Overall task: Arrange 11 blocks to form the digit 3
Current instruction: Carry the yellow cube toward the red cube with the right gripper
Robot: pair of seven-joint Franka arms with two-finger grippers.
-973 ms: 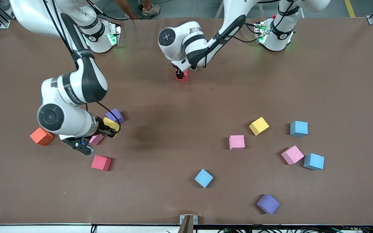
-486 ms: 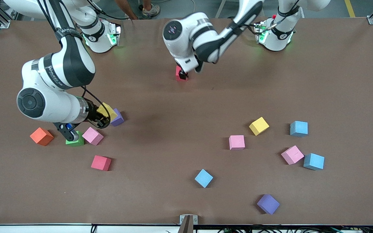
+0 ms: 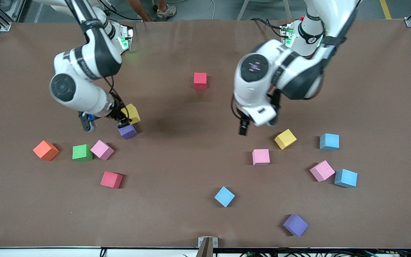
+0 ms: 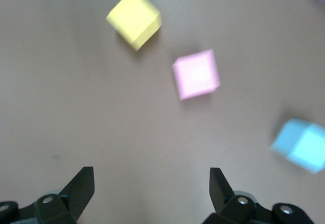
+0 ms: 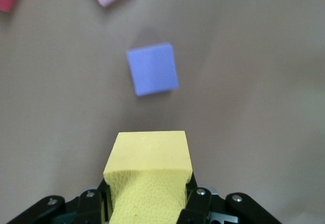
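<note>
Gripping a yellow block [image 3: 132,113] in my right hand [image 3: 124,119], I have it up in the air over the desk [image 3: 191,221], above a purple block [image 3: 127,131] at the right arm's end; the right wrist view shows the yellow foam squeezed between the pads and the purple cube below it on the surface. My left hand [image 3: 243,127] hangs with its fingers spread wide and nothing between them, over bare desk near the second yellow block [image 3: 285,139] and a pink block [image 3: 260,157].

One red block [image 3: 200,80] sits alone near the middle, close to the bases. No digit 3 shape stands yet; the cubes lie scattered. Toward the right arm's end I see an orange cube [image 3: 46,150], a green block [image 3: 82,152] and another pink block [image 3: 102,150] in a loose row, with a second red block [image 3: 111,179] nearer the front camera. Toward the left arm's end are a light blue block [image 3: 329,141], a third pink block [image 3: 322,170] with another light blue block [image 3: 345,178] just beside it, a third light blue block [image 3: 224,196] lying apart, and a second purple block [image 3: 295,225] nearest the front camera
</note>
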